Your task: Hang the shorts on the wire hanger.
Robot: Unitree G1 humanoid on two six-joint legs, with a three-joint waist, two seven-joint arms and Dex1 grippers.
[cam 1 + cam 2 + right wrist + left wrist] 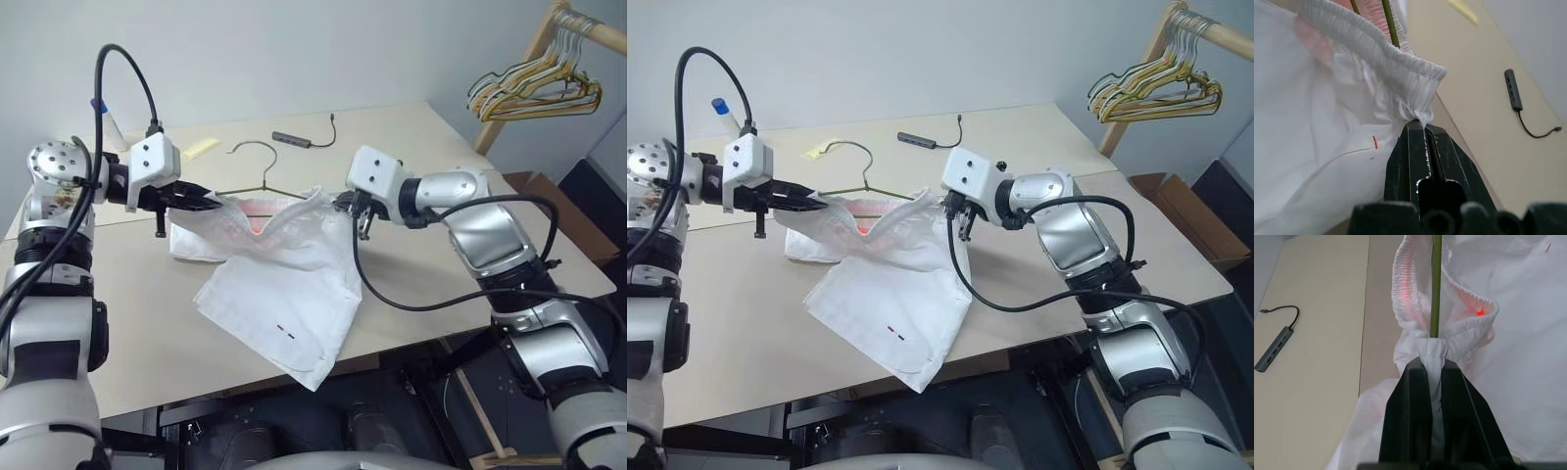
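Lower part of the wire hanger [257, 188] — inside the shorts [279, 308]

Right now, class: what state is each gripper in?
Left gripper: shut on the shorts' waistband.
Right gripper: shut on the waistband's other end.

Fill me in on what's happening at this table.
The robot is fitting white shorts onto a wire hanger on the table. The left end effector is shut on one side of the elastic waistband, the right end effector on the other, stretching it open. The hanger's wire already passes inside the waistband; the legs trail on the table.
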